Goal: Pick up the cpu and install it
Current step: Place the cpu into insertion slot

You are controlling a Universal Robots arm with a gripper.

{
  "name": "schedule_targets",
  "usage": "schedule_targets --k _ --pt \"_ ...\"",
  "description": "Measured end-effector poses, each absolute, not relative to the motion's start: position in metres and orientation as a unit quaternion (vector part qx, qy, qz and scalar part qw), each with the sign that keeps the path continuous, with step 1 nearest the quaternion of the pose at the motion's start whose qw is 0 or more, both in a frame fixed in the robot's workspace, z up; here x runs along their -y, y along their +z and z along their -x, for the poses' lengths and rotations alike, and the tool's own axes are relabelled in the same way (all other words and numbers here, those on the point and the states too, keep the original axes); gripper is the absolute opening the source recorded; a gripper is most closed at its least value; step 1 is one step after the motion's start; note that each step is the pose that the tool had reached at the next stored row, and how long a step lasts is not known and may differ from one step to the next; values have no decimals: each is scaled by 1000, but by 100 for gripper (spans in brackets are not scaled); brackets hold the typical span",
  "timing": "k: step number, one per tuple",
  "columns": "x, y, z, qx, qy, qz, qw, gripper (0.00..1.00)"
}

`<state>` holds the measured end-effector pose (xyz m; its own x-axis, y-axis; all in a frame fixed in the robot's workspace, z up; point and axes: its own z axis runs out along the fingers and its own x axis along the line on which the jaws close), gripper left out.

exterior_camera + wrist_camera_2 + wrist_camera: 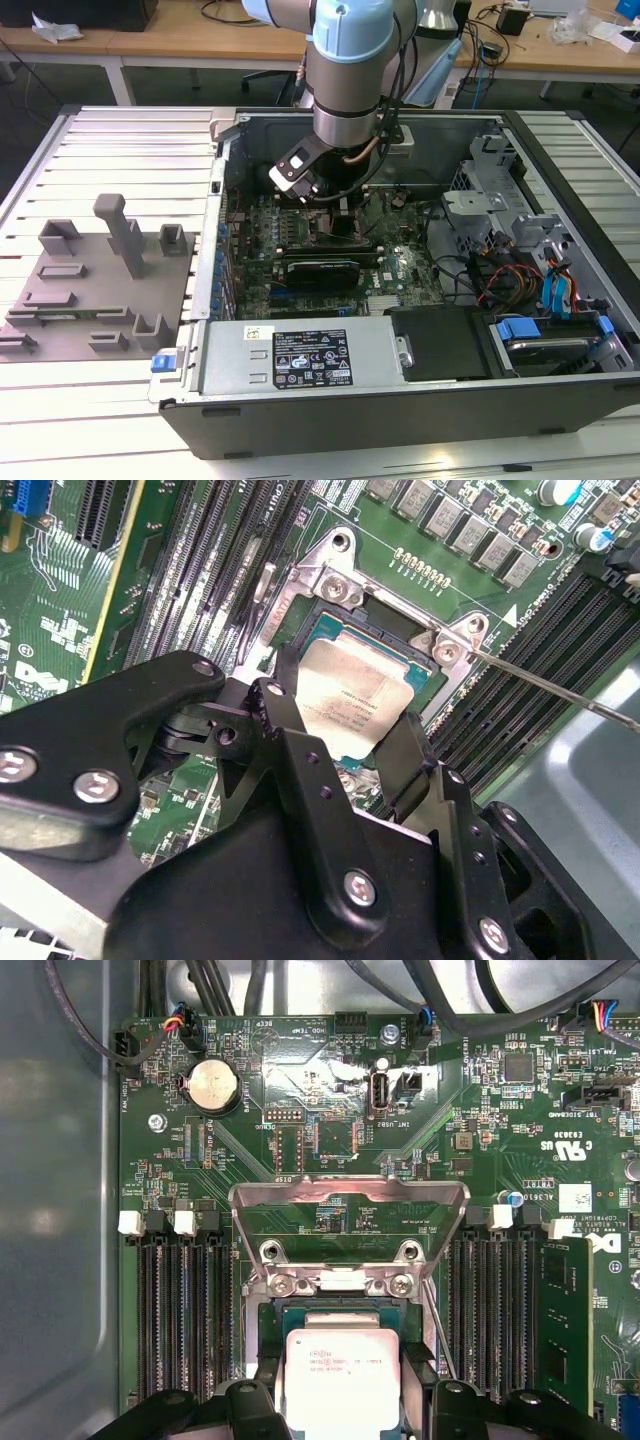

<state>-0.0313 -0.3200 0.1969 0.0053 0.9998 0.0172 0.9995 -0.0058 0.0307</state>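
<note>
already inside the computer case (420, 415), the gripper (343, 725) pinches the cpu (343, 1372) by two edges at the open socket (345, 1312), load plate (350, 1200) raised and not yet latched.

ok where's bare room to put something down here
Bare slats between the grey fixture and the table's far edge, and along its near edge. Crowded inside the case, where the hand grips the cpu.

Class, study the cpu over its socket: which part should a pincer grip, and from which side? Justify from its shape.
Two opposite thin edges of the cpu, approached straight down from above. It is a flat square lying face up, so only its rim offers parallel faces; the pincer grips it this way here.
</note>
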Motion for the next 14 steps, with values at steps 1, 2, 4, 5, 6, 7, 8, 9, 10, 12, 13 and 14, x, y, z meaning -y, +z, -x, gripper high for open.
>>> schedule_targets --k 1,2,4,5,6,7,8,9,10,12,13,14 --pt "320 197 31 -705 17 -709 5 55" --pt "320 197 31 -705 17 -709 5 55" --pt "320 197 31 -705 17 -709 5 55" --pt "320 197 31 -705 17 -709 5 55" --pt "320 196 31 -705 17 -709 5 55" --pt "320 197 31 -705 17 -709 5 55" --pt "320 197 31 -705 17 -709 5 62" --pt "320 197 31 -705 17 -709 5 62" --pt "320 197 31 -705 17 -709 5 62" --pt "320 198 31 -705 17 -709 5 62" --pt "320 200 31 -705 17 -709 5 62" --pt "320 203 31 -705 17 -709 5 62"
